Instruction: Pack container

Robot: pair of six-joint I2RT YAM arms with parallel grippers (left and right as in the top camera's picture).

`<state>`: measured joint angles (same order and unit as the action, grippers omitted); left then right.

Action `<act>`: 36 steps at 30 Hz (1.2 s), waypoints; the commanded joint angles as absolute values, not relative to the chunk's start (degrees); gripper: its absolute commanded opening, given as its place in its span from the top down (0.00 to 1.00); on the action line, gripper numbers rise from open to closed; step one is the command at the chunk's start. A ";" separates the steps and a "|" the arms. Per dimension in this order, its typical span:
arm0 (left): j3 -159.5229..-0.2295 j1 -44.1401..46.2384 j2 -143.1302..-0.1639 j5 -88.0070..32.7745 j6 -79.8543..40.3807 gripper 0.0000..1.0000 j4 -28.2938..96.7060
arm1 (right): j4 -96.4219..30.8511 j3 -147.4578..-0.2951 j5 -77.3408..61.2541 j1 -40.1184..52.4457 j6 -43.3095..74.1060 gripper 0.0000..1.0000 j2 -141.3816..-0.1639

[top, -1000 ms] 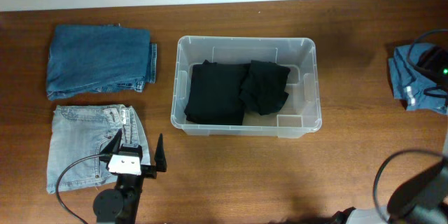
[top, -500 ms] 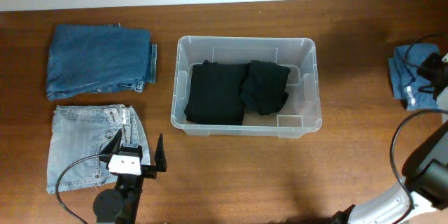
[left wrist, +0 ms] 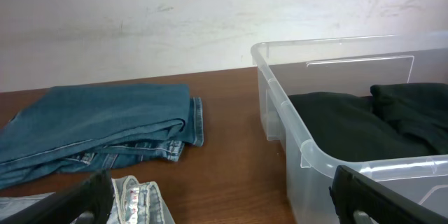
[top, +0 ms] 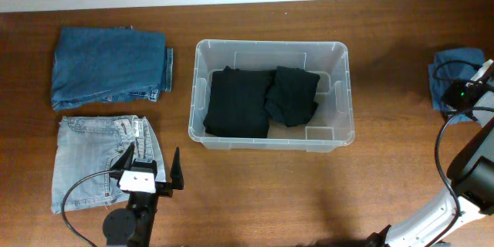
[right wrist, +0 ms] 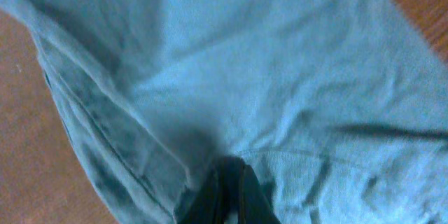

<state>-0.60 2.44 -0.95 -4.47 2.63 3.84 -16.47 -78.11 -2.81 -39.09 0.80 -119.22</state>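
Now pinching a fold of the blue cloth (right wrist: pixel 280 77) with the right fingers (right wrist: pixel 225 192), pressed together where a second ago stood half spread. Shifted toward the near side of that cloth, at the right edge of the desk (top: pixel 386 177). Elsewhere unchanged: left fingers (top: pixel 177 174) spread wide, gripping nothing, by the light jeans (top: pixel 93 166); container (top: pixel 272 44) mid-desk with black clothes (top: pixel 239 104) inside; dark jeans (top: pixel 108 65) to its left. From overhead, cannot make out the right fingertips; cloth partly hidden under the arm. Wrist view blurred.
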 commanded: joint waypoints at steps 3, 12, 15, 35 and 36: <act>-0.54 2.07 -0.67 -4.69 3.55 0.01 4.27 | -22.92 -78.41 -2.31 -39.51 0.43 0.96 -119.66; -0.54 2.07 -0.67 -4.69 3.53 0.01 4.29 | -33.52 -78.17 -3.16 -39.44 2.15 0.96 -119.63; -0.54 2.07 -0.69 -4.69 3.53 0.01 4.29 | -32.14 -78.17 -7.31 -39.40 1.87 0.96 -118.54; -0.54 2.07 -0.69 -4.69 3.53 0.01 4.27 | -2.68 -78.22 -3.86 -39.46 -0.64 0.96 -118.83; -0.54 2.07 -0.67 -4.69 3.53 0.01 4.29 | -2.09 -78.22 -3.86 -39.44 -0.62 0.96 -120.92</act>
